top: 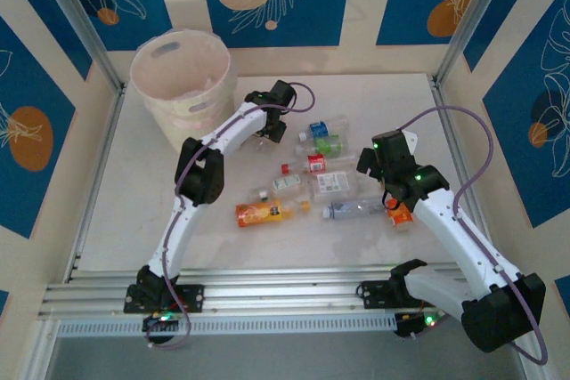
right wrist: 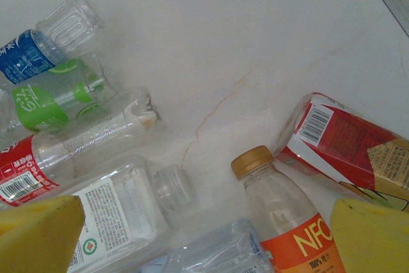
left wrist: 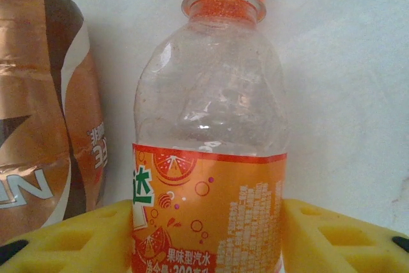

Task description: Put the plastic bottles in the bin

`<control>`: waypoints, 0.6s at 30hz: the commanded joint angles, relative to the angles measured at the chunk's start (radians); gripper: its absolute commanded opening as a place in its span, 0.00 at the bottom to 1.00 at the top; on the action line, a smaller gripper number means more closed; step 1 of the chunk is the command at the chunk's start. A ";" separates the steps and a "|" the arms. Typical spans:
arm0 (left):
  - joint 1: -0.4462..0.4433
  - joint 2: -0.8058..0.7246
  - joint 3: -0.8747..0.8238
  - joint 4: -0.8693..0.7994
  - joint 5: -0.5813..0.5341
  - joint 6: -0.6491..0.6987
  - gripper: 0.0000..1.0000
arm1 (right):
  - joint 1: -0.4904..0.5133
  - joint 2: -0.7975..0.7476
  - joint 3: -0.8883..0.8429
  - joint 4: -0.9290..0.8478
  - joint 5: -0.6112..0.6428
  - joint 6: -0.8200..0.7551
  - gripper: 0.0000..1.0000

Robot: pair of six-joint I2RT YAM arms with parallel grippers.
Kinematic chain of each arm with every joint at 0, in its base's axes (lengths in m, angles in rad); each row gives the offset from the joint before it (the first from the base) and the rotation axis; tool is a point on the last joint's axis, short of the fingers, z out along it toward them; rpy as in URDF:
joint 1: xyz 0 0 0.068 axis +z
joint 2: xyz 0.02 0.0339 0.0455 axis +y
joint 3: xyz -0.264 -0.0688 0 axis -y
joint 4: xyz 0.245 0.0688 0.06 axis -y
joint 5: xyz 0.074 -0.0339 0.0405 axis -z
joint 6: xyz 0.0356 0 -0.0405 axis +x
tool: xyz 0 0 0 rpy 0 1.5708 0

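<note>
Blue and cream patterned walls are enclosing a pale marbled desk (top: 116, 193), where the bin (top: 183, 86) is standing upright at the far left. Most plastic bottles (top: 331, 184) are lying scattered mid-desk, apart from the bin. The left gripper (left wrist: 208, 228) is reaching down near the bin, its yellow fingers (left wrist: 89, 238) flanking an orange-capped bottle (left wrist: 211, 113) close against the label; whether they are squeezing it I cannot tell. A brown bottle (left wrist: 45, 107) is sitting just beside it. The right gripper (right wrist: 204, 241) is hanging wide open over the scattered bottles, holding nothing.
</note>
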 commanded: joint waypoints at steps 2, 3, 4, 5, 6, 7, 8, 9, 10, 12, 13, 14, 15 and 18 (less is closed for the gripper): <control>-0.016 -0.024 0.020 -0.028 0.032 -0.014 0.54 | 0.005 -0.013 0.018 0.013 0.016 0.010 0.99; -0.017 -0.026 0.021 -0.027 0.036 -0.013 0.53 | 0.005 -0.013 0.020 0.013 0.016 0.010 0.99; -0.018 -0.027 0.020 -0.025 0.041 -0.013 0.53 | 0.005 -0.013 0.020 0.013 0.016 0.011 0.99; -0.019 -0.029 0.020 -0.025 0.043 -0.014 0.53 | 0.004 -0.012 0.020 0.013 0.015 0.011 0.99; -0.018 -0.029 0.020 -0.025 0.042 -0.012 0.53 | 0.005 -0.013 0.020 0.013 0.015 0.010 0.99; -0.018 -0.028 0.020 -0.024 0.038 -0.012 0.53 | 0.004 -0.013 0.021 0.013 0.016 0.010 0.99; -0.018 -0.027 0.020 -0.025 0.031 -0.012 0.54 | 0.005 -0.013 0.022 0.011 0.016 0.009 0.99; -0.017 -0.027 0.021 -0.025 0.026 -0.010 0.55 | 0.003 -0.013 0.023 0.011 0.016 0.010 0.99; -0.016 -0.027 0.022 -0.026 0.016 -0.008 0.57 | 0.005 -0.013 0.023 0.009 0.015 0.008 0.99; -0.014 -0.027 0.023 -0.029 -0.003 -0.005 0.60 | 0.004 -0.013 0.026 0.008 0.017 0.007 0.99; -0.013 -0.027 0.025 -0.030 -0.014 -0.005 0.61 | 0.005 -0.012 0.025 0.009 0.017 0.006 0.99; -0.010 -0.028 0.025 -0.034 -0.024 -0.005 0.61 | 0.005 -0.013 0.026 0.008 0.018 0.007 0.99; -0.007 -0.026 0.025 -0.036 -0.027 -0.006 0.62 | 0.003 -0.012 0.026 0.009 0.017 0.007 0.99; -0.004 -0.024 0.025 -0.041 -0.029 -0.010 0.63 | 0.004 -0.011 0.029 0.010 0.016 0.005 0.99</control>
